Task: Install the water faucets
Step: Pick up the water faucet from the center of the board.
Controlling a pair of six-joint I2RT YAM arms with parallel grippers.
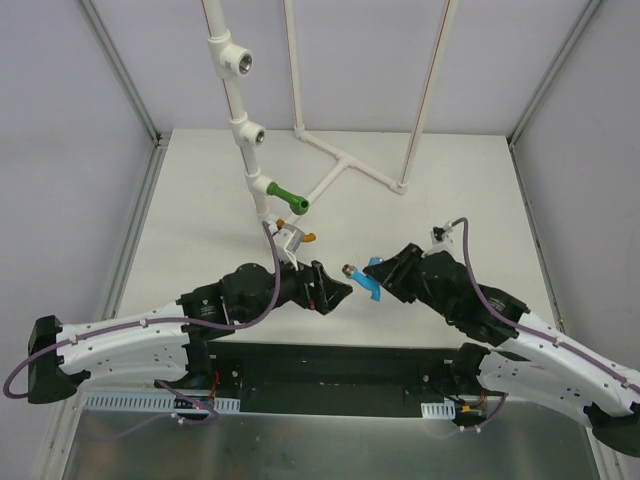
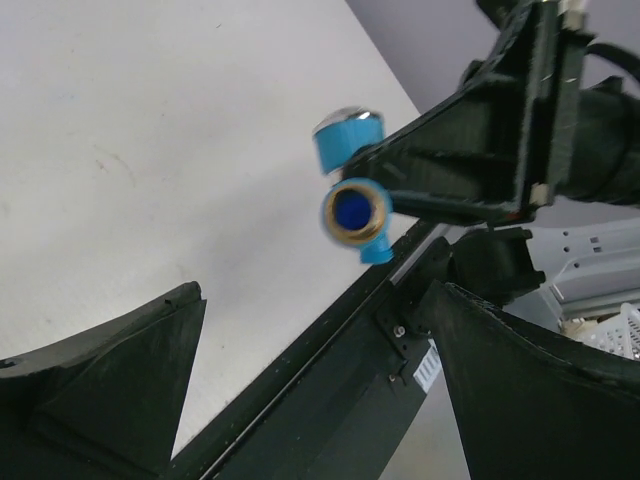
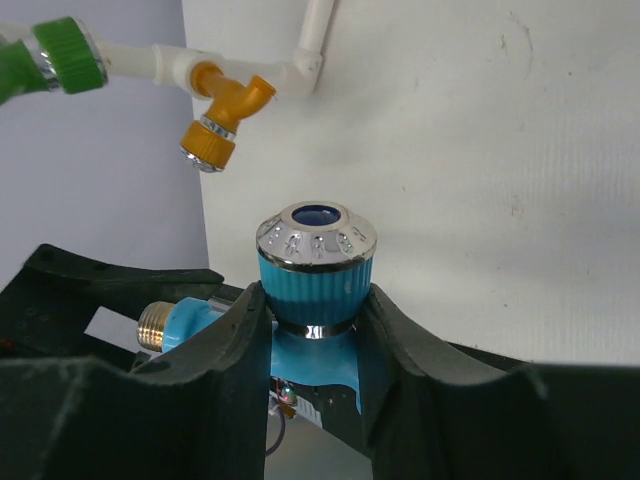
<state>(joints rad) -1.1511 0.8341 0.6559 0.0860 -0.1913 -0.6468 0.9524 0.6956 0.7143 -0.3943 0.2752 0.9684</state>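
Now the right claw (image 3: 315, 305) is pinching a light-blue plastic faucet (image 3: 316, 262), leaving its thread free, seemingly for fitting. The left claw (image 1: 336, 291) is gaping, empty.

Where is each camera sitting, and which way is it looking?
Top camera: above and behind the arms, looking down at the table; both arms show.
Left wrist: on the left arm, looking through the open left gripper at the blue faucet.
Right wrist: on the right arm, looking past the right gripper, shut on the blue faucet, toward the orange faucet.
Shared: all three see the blue faucet.
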